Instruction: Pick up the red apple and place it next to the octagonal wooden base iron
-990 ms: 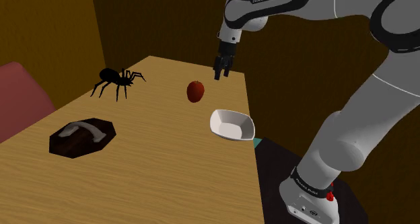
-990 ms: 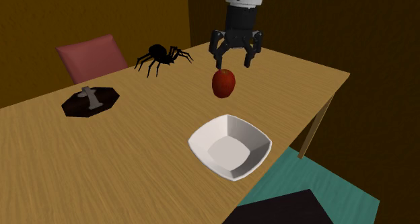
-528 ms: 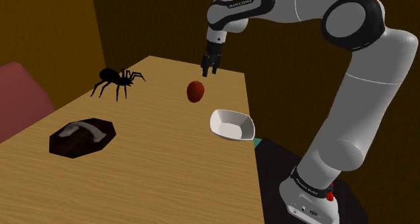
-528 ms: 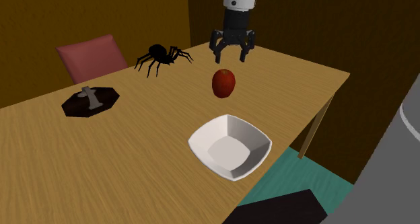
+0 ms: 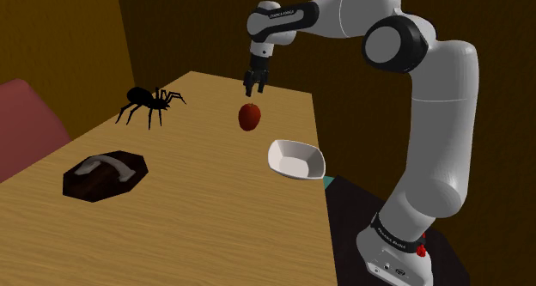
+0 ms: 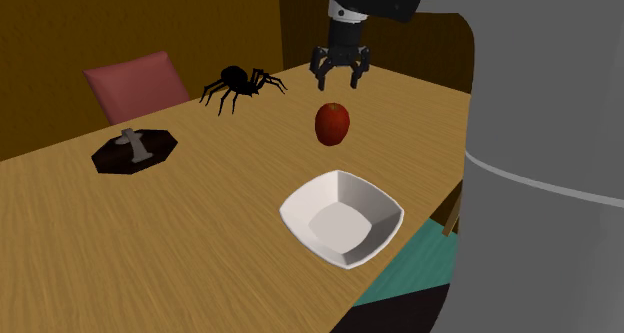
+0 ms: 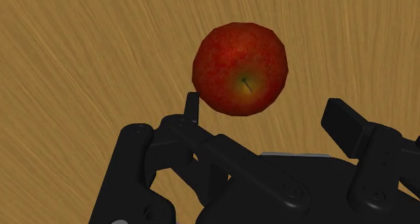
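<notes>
The red apple [image 5: 250,117] [image 6: 332,124] [image 7: 241,68] rests on the wooden table [image 5: 197,207], between the spider and the bowl. My black gripper [image 5: 253,88] [image 6: 340,79] [image 7: 268,115] hangs open in the air a little above and beyond the apple, touching nothing. In the wrist view the apple lies just ahead of the spread fingertips [image 7: 192,105], not between them. The iron [image 5: 105,174] [image 6: 134,149], a grey handle on a dark octagonal base, sits far from the apple, toward the shoulder view's left.
A black spider figure [image 5: 150,104] [image 6: 240,83] stands near the table's far side. A white square bowl [image 5: 295,159] [image 6: 341,219] sits by the table edge close to the stand. A pink chair [image 6: 135,84] stands behind the table.
The gripper has moved toward the shoulder view's left and farther out over the table, still open. The arm has swung into the second exterior view's right. The apple has not moved.
</notes>
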Tool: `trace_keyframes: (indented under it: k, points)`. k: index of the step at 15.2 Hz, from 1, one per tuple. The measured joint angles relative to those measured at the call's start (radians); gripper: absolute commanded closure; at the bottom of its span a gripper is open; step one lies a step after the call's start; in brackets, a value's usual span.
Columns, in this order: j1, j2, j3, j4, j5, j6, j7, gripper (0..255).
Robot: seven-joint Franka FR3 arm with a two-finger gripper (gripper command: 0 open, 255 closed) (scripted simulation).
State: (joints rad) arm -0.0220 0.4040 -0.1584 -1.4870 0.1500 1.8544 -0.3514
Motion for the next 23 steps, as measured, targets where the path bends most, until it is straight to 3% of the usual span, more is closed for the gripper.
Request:
trace_keyframes:
  k: [6,12,13,23]
  points:
    - [0.004,0.017,0.003,-0.049,0.005,0.067,-0.004,0]
    - [0.004,0.022,0.004,-0.052,0.006,0.075,-0.004,0]
    - [0.004,0.022,0.004,-0.052,0.006,0.075,-0.004,255]
    - [0.004,0.022,0.004,-0.052,0.006,0.075,-0.004,255]
